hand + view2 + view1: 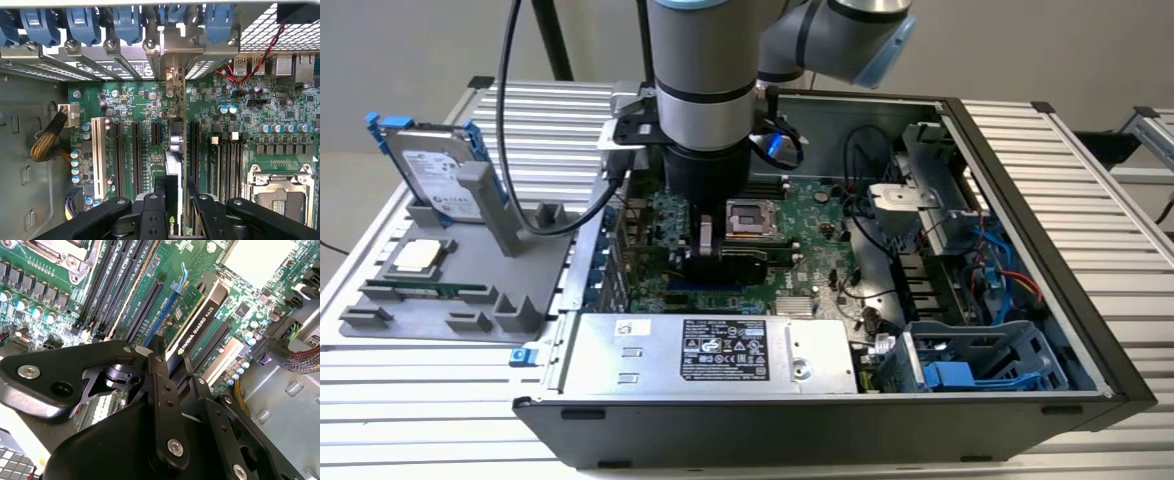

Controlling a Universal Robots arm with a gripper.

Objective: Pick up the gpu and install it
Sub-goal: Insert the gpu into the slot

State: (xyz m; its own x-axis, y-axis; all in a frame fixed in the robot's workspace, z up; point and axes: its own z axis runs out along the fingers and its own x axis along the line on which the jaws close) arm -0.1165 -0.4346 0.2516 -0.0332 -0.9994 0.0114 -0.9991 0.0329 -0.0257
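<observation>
Slatted aluminium tabletop [1067, 180] is carrying an open computer case [1014, 395], and your arm is reaching straight down into it. Your tool [172, 367] is clamping its black fingers [156, 197] together on the top edge of the gpu [197, 322], which is standing on edge over the motherboard [280, 115]. You are seeing the card lined up along a long expansion slot, between neighbouring black slots in both wrist views; whether it is fully seated, you cannot tell. Its silver bracket [172, 47] is sitting against the case's rear wall among the blue slot clips [127, 22]. Beyond the card, the empty processor socket [754, 217] is lying open. At the exterior view's left, a grey fixture [440, 290] is holding a hard drive [434, 170] with blue rails.
</observation>
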